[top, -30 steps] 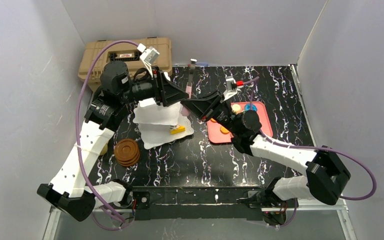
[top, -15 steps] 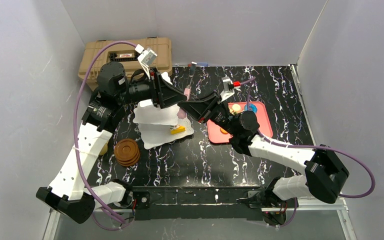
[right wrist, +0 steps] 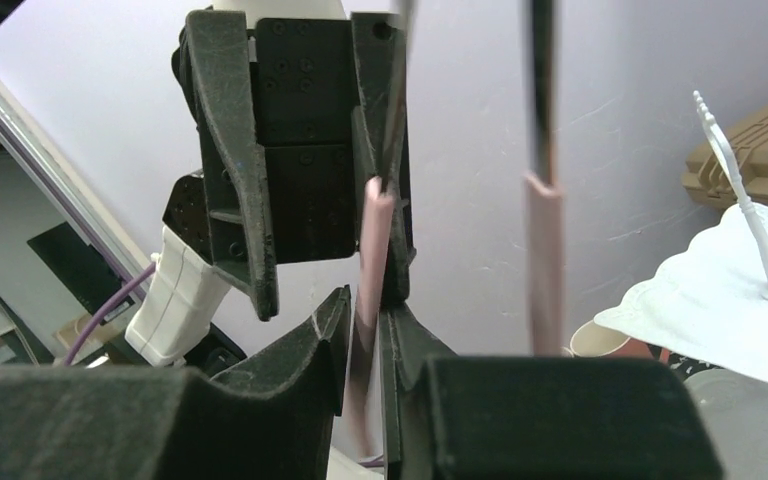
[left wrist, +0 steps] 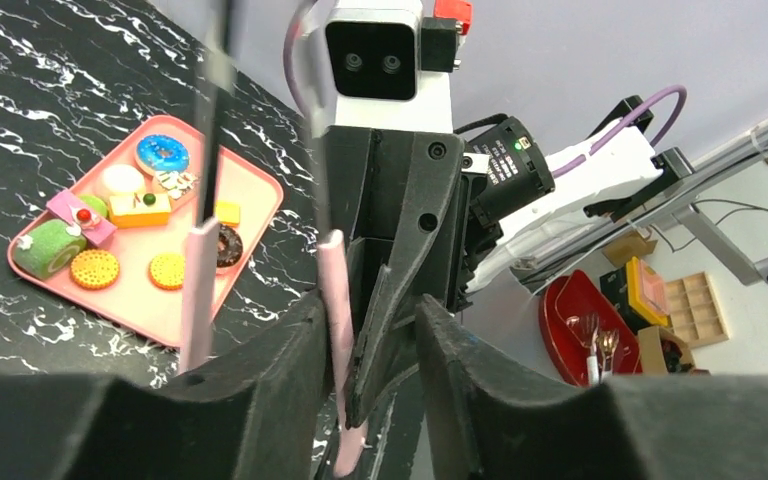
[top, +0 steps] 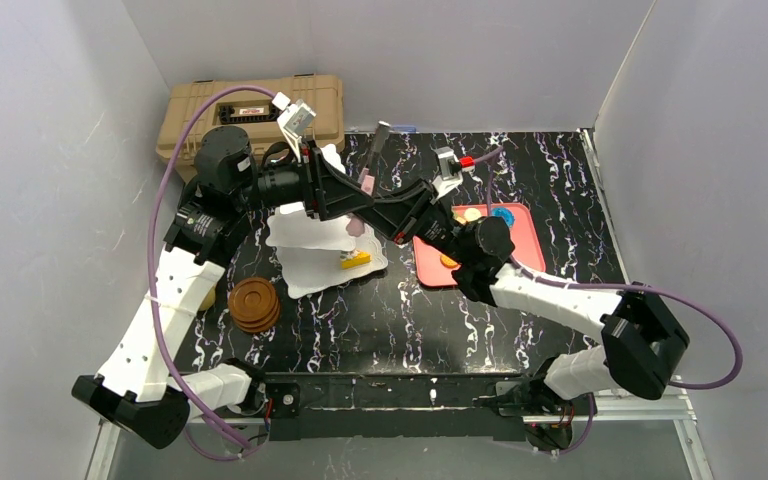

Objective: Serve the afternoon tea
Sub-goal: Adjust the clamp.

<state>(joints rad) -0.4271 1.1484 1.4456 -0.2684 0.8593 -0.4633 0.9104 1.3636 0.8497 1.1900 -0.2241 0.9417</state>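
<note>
Hard case (top: 188, 118) sits back left, at the counter (top: 410, 312) edge. Three-tier stand (top: 310, 228) just before it. Saucer stack (top: 254, 304) front-left of stand. Tray (top: 516, 250) right of stand, toy pastries (left wrist: 140, 208) on it. Tongs (top: 372, 165) raised between stand and tray.

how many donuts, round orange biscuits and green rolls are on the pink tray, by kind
donuts: 2 (blue donut, brown donut)
round orange biscuits: 2
green roll: 1
total: 5, all on the pink tray
</note>
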